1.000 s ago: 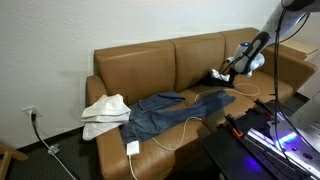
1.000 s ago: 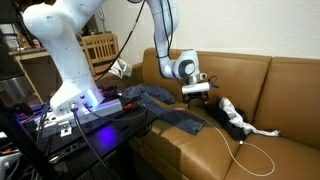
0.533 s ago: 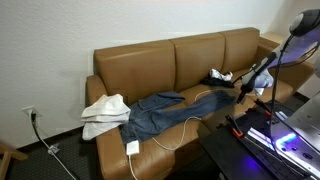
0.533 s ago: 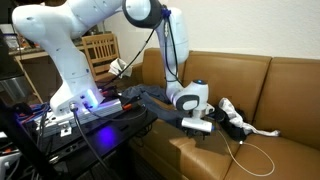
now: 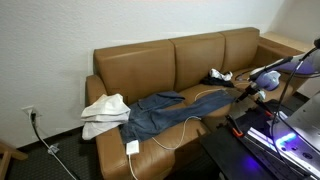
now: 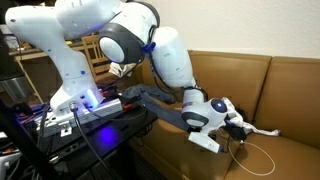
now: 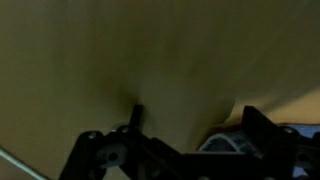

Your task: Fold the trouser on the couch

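Trouser [image 5: 165, 110] looks soft, limp denim, mid-frame; take a leg hem. Your hand [image 7: 190, 118] gapes wide, empty.

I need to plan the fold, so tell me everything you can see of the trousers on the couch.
The trousers are blue denim jeans, lying unfolded and rumpled along the seat cushions of the brown couch. One end reaches a white cloth; the legs stretch away along the seat. A white cable trails under them.
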Robot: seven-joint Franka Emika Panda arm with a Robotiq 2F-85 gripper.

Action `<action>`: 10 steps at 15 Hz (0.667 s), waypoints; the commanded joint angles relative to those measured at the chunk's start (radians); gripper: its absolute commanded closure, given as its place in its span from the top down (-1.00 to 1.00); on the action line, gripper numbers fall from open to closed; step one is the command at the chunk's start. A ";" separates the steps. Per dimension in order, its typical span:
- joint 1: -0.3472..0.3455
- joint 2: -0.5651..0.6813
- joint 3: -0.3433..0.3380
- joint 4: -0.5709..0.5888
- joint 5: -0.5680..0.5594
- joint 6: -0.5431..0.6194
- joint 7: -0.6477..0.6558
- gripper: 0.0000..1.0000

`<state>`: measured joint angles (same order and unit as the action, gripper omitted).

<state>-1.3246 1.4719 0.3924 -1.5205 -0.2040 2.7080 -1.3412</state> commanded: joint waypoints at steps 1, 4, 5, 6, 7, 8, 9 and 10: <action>-0.017 -0.001 0.037 0.005 0.169 -0.019 -0.228 1.00; -0.006 -0.001 0.028 0.003 0.194 -0.001 -0.242 1.00; -0.003 -0.001 0.029 0.006 0.220 -0.001 -0.277 1.00; 0.000 -0.001 0.029 0.008 0.230 -0.002 -0.290 1.00; 0.011 -0.006 0.015 0.005 0.231 -0.004 -0.275 1.00; 0.011 -0.008 0.013 0.006 0.227 -0.031 -0.277 1.00; 0.025 -0.015 0.000 0.017 0.244 -0.061 -0.289 1.00; 0.036 -0.029 -0.022 0.020 0.222 -0.145 -0.307 1.00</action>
<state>-1.3214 1.4710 0.4139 -1.5121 0.0252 2.6895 -1.6253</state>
